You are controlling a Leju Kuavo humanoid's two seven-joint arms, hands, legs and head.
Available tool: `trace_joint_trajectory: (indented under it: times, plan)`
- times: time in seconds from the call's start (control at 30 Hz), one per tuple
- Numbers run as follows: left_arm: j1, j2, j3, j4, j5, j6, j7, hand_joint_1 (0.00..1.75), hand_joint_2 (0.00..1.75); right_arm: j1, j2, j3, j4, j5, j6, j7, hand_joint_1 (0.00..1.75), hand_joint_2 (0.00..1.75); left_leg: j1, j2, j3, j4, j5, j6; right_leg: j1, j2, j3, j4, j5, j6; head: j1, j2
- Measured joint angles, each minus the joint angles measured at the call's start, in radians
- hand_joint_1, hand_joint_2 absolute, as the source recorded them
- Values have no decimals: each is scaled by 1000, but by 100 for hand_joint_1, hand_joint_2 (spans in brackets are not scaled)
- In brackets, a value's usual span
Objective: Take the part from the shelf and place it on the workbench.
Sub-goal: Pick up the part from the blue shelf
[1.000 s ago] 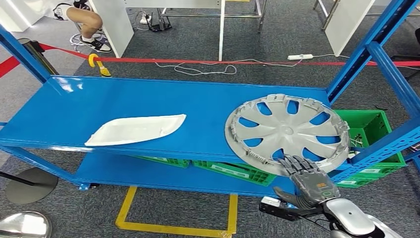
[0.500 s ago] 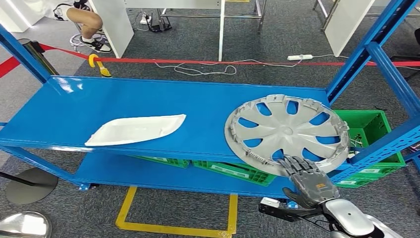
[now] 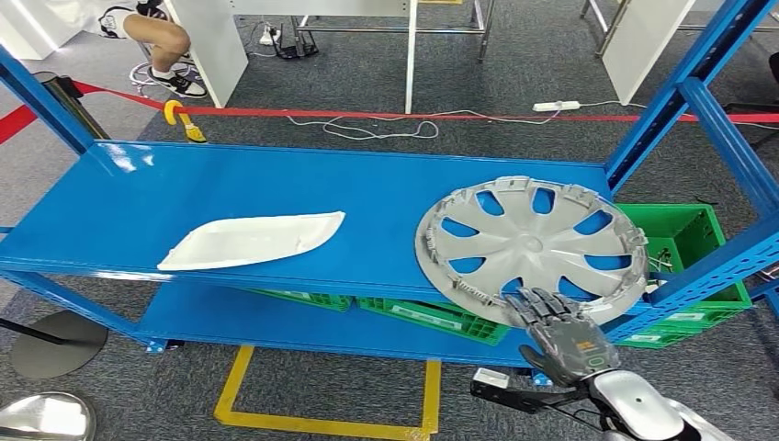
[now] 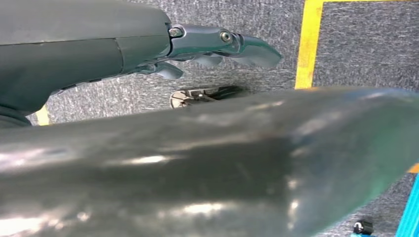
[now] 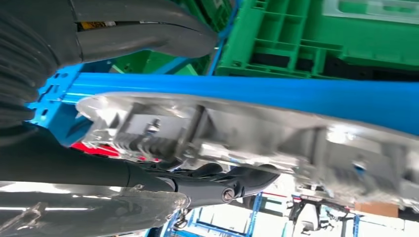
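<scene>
Pulled slightly nearer, round spoked silver hubcap (image 3: 531, 246) rim touched by right hand (image 3: 558, 333)

1 hubcap (image 3: 531, 241), 1 white panel (image 3: 250, 240)

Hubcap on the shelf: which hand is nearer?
Right. The right hand touches the near rim of the hubcap, fingers over the top. The left hand hangs low over the carpet, away from the shelf.

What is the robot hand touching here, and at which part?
The right robot hand touches the silver wheel cover at its near rim, which overhangs the shelf edge.
</scene>
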Motion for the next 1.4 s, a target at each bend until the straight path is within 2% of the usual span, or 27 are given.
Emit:
trace_joint_trajectory:
  times: [0.2,0.67,1.03,1.4]
  plan:
    - [-4,0,-1,0,0,-11,0,0,0,-53,53,1,9,9,2,-3,0,175,0,0,0,0,1,1,0,0,0,0,0,0,0,0]
    - [-8,0,-3,0,0,-34,-1,0,0,-160,126,31,64,18,15,-13,0,175,0,0,0,0,1,1,0,0,0,0,2,0,0,0]
    - [6,5,5,-8,0,-10,-1,0,0,-168,126,41,92,-21,52,-12,0,175,0,0,0,0,1,1,0,0,0,0,2,0,0,0]
    - [20,29,18,-59,0,13,-6,0,0,-105,91,19,76,-42,70,-5,0,175,0,0,-1,0,2,2,0,0,-1,0,3,0,0,0]
